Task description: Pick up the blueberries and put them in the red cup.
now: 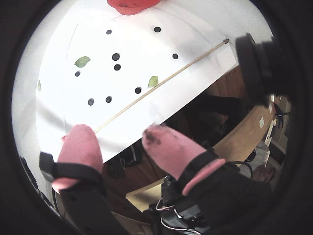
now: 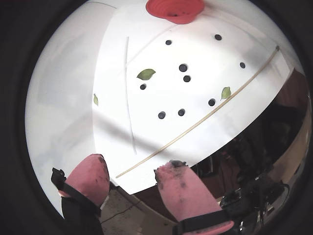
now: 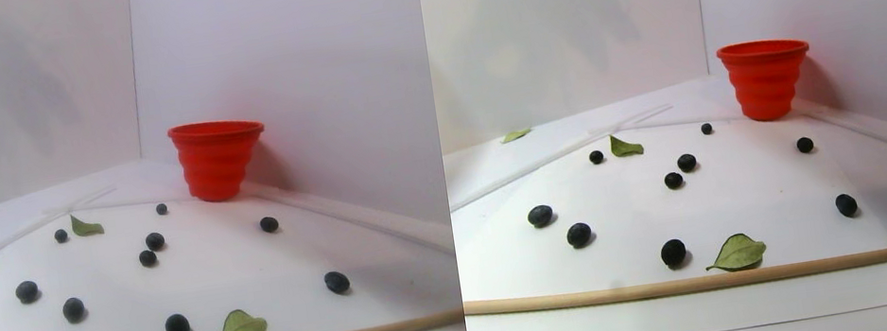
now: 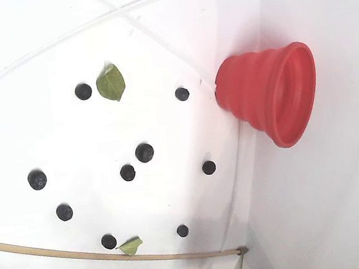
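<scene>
While I watch from the wrist cameras, the blueberries (image 2: 183, 67) read as small, matte, blue-black balls scattered loose on the white worktop (image 2: 73, 98), eight that I can count, none touching another. The red cup (image 2: 175, 10) stands upright at the far edge, ribbed and flaring to its rim, well apart from the nearest berry.

My hand (image 2: 132, 174) hangs over the near edge of the worktop, its two pink fingers (image 1: 80, 144) spread wide with nothing between them. Every berry lies ahead of the fingertips, beyond a thin wooden stick (image 2: 205, 117) that crosses the sheet; the closest two sit just past that stick, the cup farthest of all.

The stereo pair view shows me the cup's (image 3: 218, 159) stepped side and the berries' (image 3: 178, 327) rounded height, with a green leaf (image 3: 242, 328) just beside one near the stick, but the hand is out of its view. The fixed view looks partly into the cup's (image 4: 272, 94) open mouth; I see no berry in the part of the inside that shows. Dark smudges on one fingertip (image 2: 178, 171) show in a wrist view.
</scene>
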Tool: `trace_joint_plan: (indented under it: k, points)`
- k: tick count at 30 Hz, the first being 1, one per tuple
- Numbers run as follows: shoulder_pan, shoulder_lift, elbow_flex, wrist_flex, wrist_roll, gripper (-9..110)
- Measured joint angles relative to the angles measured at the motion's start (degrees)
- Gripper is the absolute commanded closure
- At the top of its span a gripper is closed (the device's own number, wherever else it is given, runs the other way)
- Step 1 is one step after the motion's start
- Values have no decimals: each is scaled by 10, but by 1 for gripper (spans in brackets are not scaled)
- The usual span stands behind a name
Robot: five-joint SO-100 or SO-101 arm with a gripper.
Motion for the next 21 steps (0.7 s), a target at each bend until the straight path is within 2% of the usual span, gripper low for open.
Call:
trace_joint_plan:
  k: [21]
  points:
    - [49, -41, 122, -126, -101, 82]
